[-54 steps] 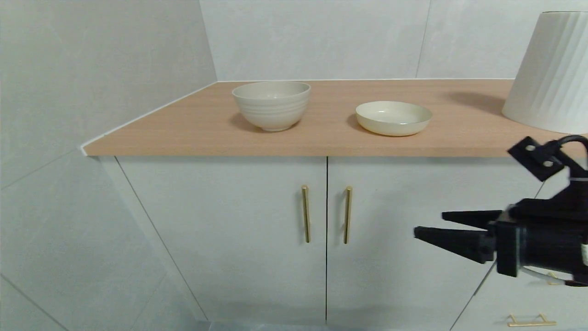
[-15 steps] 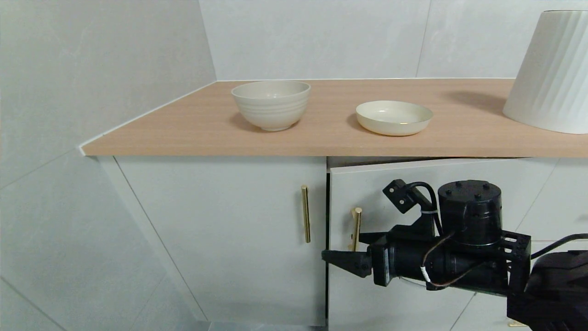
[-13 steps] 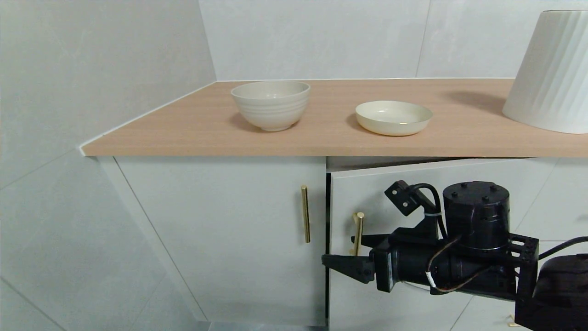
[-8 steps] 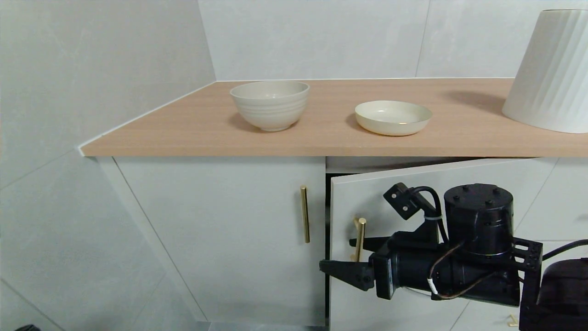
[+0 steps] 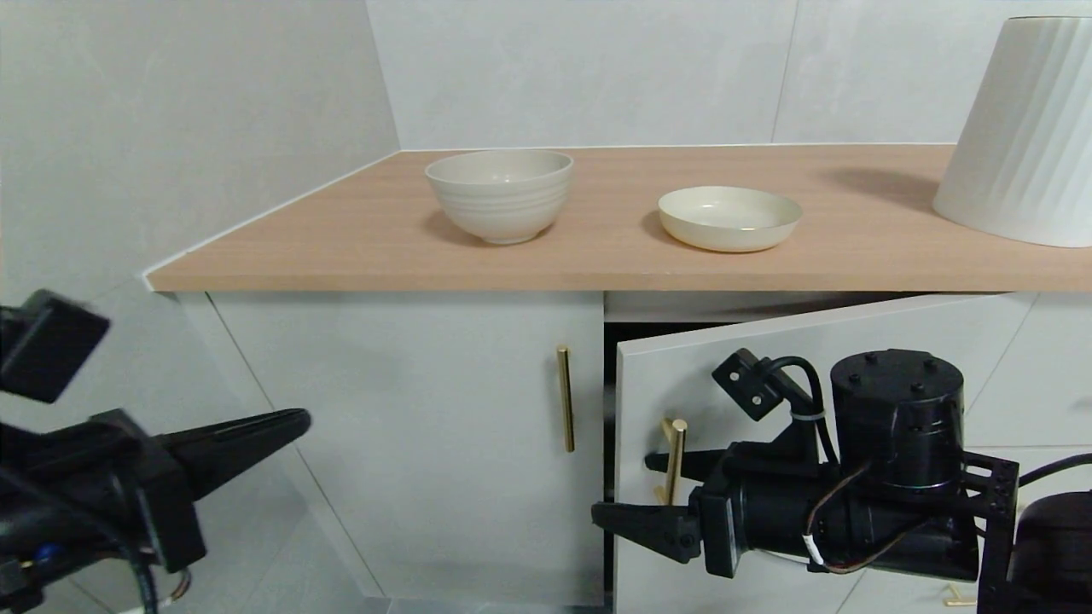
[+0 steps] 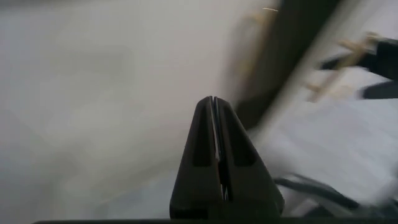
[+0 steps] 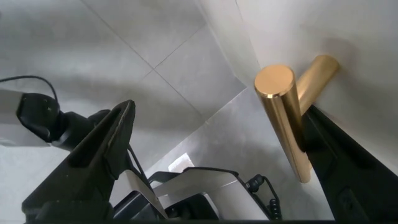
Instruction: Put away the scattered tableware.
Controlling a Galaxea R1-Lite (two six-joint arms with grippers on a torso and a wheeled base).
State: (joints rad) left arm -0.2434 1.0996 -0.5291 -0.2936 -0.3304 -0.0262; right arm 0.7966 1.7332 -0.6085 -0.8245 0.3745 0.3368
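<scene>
A deep beige bowl (image 5: 499,194) and a shallow cream dish (image 5: 729,217) stand apart on the wooden countertop (image 5: 341,247). Below them, the right cabinet door (image 5: 768,341) is ajar, swung out toward me. My right gripper (image 5: 620,489) is open in front of it, its fingers either side of the door's gold handle (image 5: 674,456). In the right wrist view the handle (image 7: 283,118) lies against one finger of the right gripper (image 7: 217,106). My left gripper (image 5: 294,419) is shut and empty at the lower left, pointing toward the cabinet; its fingers (image 6: 212,106) are pressed together.
The left cabinet door (image 5: 409,409) is closed, with its gold handle (image 5: 565,398) beside the dark gap. A large white ribbed lampshade (image 5: 1024,136) stands on the counter's right end. Tiled walls close off the left side and the back.
The right arm came in to the right door's handle and has pulled that door steadily farther open. The left gripper has come into view at the lower left.
</scene>
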